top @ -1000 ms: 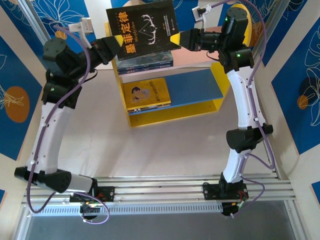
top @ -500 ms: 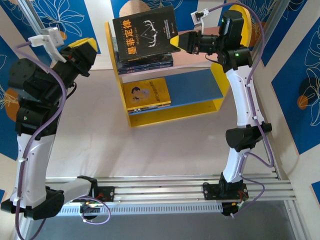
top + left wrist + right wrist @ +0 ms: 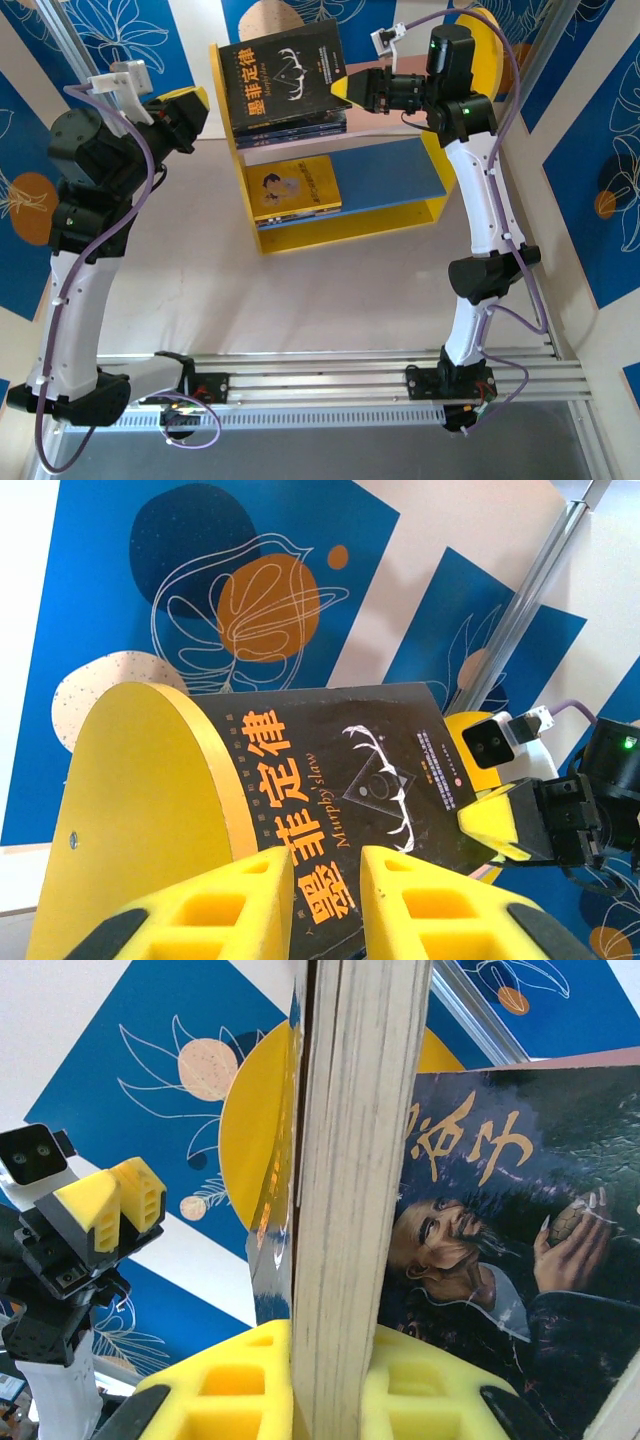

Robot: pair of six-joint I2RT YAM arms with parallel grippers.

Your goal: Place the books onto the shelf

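The antler book (image 3: pixel 285 75) is up in the air, tilted, right over the top level of the shelf (image 3: pixel 345 228). My right gripper (image 3: pixel 352 90) is clamped on the book's right edge; in the right wrist view the page block sits squeezed between the two yellow pads (image 3: pixel 245 1375). Just under it, a stack (image 3: pixel 300 127) of books lies flat on the shelf's top level, and the right wrist view shows a portrait book (image 3: pixel 500 1250) there, its cover facing up. One level down, the yellow book (image 3: pixel 297 187) lies flat at the left end of the blue board (image 3: pixel 395 170). My left gripper (image 3: pixel 190 108) hangs off the shelf's left side, level with the top, clear of the book. Its fingers (image 3: pixel 420 900) are a little apart with nothing between them.
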